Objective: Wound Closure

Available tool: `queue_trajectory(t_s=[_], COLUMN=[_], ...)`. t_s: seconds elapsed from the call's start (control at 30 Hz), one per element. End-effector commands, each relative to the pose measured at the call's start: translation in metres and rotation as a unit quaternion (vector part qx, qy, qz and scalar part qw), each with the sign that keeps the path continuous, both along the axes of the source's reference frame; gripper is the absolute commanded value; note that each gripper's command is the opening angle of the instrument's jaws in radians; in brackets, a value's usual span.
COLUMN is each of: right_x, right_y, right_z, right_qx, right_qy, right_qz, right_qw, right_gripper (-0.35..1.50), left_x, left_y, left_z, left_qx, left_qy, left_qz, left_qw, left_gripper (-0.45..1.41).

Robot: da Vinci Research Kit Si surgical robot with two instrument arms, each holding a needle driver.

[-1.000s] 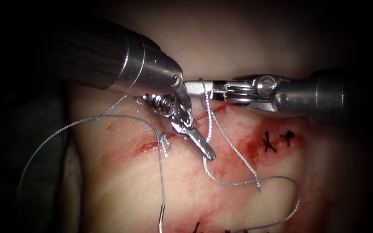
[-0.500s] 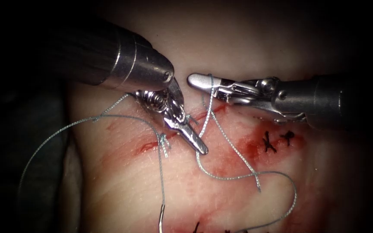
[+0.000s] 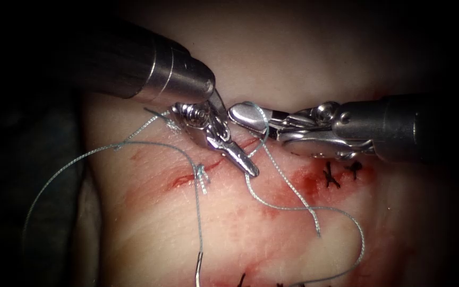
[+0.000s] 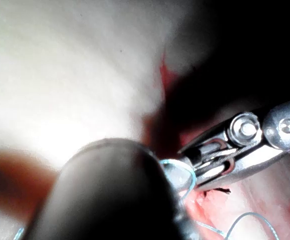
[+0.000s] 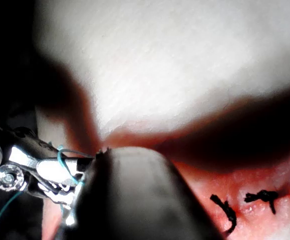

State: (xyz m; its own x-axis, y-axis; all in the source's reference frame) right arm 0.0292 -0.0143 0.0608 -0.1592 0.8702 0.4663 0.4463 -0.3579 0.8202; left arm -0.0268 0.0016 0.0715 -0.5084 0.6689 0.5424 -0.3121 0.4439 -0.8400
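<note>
Lying across the endoscope view, the tissue [image 3: 150,228] is the largest thing: pale pork belly with a slanting cut [image 3: 203,170] and red fluid [image 3: 304,183] smeared to the right of it. Two black stitches [image 3: 341,174] sit further right, and a grey knotted stitch [image 3: 202,178] crosses the cut near its left end. Next in size, the left tool [image 3: 243,163] reaches down from the upper left with its jaws closed to a slim point over the cut; thread leaves from just under that tip, though whether it is clamped there cannot be told for sure. The right tool [image 3: 245,114] comes in level from the right, its jaws together, with the thread [image 3: 293,208] looped over them near the tip; the right wrist view shows the same loop riding across the metal. From there the thread trails in loose curves over the tissue right of the cut, and a long strand arcs out to the left. The needle [image 3: 198,268] lies free at the lower edge, below the left part of the cut, held by neither tool and seemingly resting on the surface. Judged by look, the thread is light, limp and slippery, best gripped squarely between flat jaws; the needle is stiff and best taken along its body, away from the point.
</note>
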Motion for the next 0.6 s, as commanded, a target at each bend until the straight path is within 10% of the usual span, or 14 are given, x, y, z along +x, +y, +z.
queue_trajectory(t_s=[0.03, 0.23, 0.6], right_x=[0.0007, 0.0006, 0.0002], right_y=[0.0003, 0.0006, 0.0027], right_z=[-0.0003, -0.0018, -0.0042], right_qx=[-0.010, -0.025, -0.060], right_qy=[0.013, 0.039, -0.053], right_qz=[-0.012, -0.082, -0.261], right_qw=[1.000, 0.996, 0.962], right_gripper=[-0.35, -0.35, -0.35], left_x=[-0.0005, -0.0005, -0.0004], left_y=[0.0000, 0.0002, 0.0009], left_z=[0.0006, 0.0010, 0.0010], left_qx=[0.001, 0.013, 0.017], left_qy=[0.002, 0.014, 0.020], left_qz=[0.001, -0.003, -0.014], left_qw=[1.000, 1.000, 1.000], left_gripper=[-0.45, -0.45, -0.45])
